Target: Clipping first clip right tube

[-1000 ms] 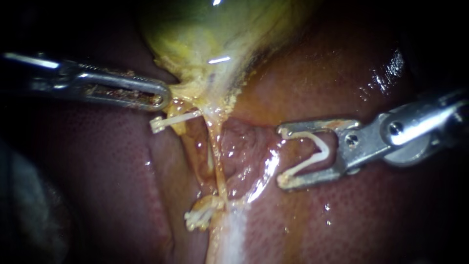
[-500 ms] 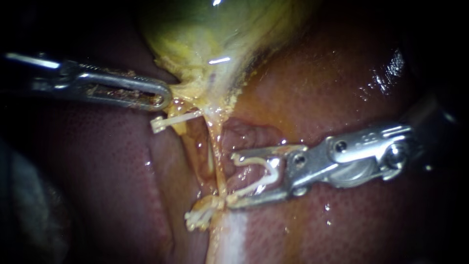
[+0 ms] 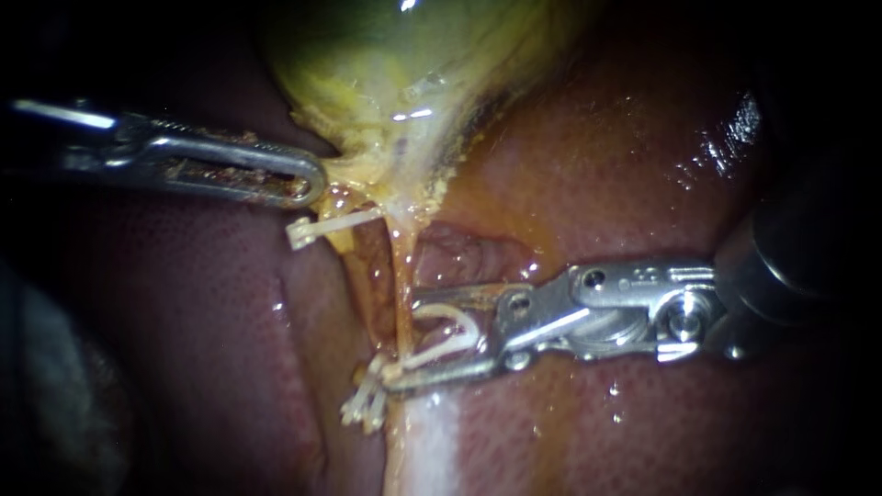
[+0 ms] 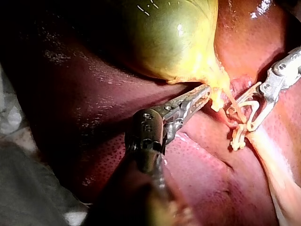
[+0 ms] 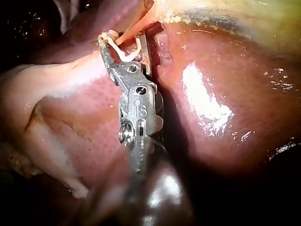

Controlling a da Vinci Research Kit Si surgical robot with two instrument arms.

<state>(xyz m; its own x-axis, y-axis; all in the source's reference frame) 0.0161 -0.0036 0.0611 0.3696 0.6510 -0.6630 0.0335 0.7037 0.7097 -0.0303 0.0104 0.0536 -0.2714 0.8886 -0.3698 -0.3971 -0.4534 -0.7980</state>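
The gallbladder hangs yellow-green over the dark red liver. My left instrument comes in from the left, its jaws shut on the gallbladder's pale neck tissue. A thin yellow tube runs down from that neck. My right instrument holds an open white clip between its spread jaws. The jaw tips reach the tube, which lies at the clip's mouth. The right wrist view shows the same clip in the jaws, with the tube at their tips.
A white clip sits on a strand just below the left instrument's tip. A bunch of white clips lies low on the tube, touching the right instrument's lower jaw. A pale band of tissue runs down below them.
My right instrument has moved left across the liver with its clip, from well right of the tube to its jaw tips at the tube. The low clips shifted slightly down-left. The left instrument stayed put.
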